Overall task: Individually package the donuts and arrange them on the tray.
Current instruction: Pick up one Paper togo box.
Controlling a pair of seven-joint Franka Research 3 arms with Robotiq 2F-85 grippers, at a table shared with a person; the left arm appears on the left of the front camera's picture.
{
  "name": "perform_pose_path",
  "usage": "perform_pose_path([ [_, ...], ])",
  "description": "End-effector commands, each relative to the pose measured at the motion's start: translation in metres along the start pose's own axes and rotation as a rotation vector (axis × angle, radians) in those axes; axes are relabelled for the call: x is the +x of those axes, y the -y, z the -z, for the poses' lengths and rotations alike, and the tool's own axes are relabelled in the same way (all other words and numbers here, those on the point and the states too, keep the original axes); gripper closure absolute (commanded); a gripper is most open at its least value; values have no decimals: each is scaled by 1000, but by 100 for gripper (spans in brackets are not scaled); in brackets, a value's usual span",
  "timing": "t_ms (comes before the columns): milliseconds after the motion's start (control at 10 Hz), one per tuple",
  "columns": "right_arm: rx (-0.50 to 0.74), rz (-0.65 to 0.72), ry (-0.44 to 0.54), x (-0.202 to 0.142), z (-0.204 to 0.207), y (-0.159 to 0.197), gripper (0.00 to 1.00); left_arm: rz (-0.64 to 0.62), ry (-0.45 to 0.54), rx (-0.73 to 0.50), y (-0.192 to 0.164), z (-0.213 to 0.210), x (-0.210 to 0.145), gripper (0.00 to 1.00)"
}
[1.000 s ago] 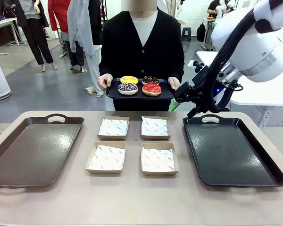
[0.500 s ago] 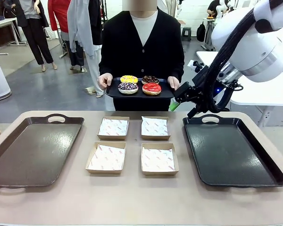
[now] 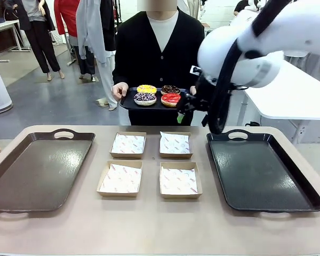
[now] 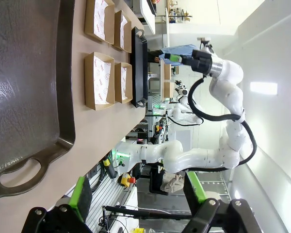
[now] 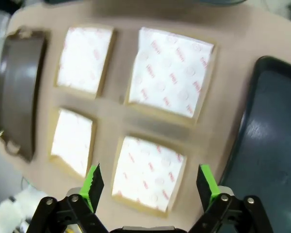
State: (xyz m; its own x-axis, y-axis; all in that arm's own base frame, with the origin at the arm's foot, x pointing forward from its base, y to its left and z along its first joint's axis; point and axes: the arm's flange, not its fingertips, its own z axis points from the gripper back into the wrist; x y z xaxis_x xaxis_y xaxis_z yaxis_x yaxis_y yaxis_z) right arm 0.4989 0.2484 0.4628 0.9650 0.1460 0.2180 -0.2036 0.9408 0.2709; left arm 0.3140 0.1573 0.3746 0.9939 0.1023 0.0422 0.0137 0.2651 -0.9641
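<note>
The right arm reaches in from the upper right of the front view, elbow bent and wrist turned down. The right tool (image 3: 183, 108) hangs in the upper middle of the frame, above the far edge of the counter (image 3: 160, 229). Its jaws are spread wide and hold nothing. It sits just beside the right end of the small dark tray (image 3: 129, 105) that a person holds in both hands; it seems to be short of touching it, though the angle makes that hard to judge.

The donuts lie on that held tray in two rows. The yellow donut (image 3: 146, 89) and the chocolate donut (image 3: 170, 89) are behind. The sprinkled donut (image 3: 144, 98) and the red donut (image 3: 171, 99) are in front, the red one nearest the tool.

In its own wrist view the right tool (image 5: 149, 183) looks down on the four paper-lined boxes (image 5: 167, 73). The left tool (image 4: 136, 194) is also spread and empty, held up by the handle end of the left tray (image 4: 24, 87).

On the counter the boxes form a two-by-two block with narrow gaps. The left tray (image 3: 37, 170) and the right tray (image 3: 261, 170) flank the block across strips of open counter.
</note>
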Motion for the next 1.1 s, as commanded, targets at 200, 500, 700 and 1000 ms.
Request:
perform_pose_path([
  [200,-265,224,11,78,50,-23,0,2,5,-6,0,-2,-1,0],
  [500,-265,244,-5,82,64,-11,0,2,5,-6,0,-2,-1,0],
  [700,-253,249,-15,80,70,7,0,2,5,-6,0,-2,-1,0],
  [1000,-244,205,-37,75,72,13,0,2,5,-6,0,-2,-1,0],
])
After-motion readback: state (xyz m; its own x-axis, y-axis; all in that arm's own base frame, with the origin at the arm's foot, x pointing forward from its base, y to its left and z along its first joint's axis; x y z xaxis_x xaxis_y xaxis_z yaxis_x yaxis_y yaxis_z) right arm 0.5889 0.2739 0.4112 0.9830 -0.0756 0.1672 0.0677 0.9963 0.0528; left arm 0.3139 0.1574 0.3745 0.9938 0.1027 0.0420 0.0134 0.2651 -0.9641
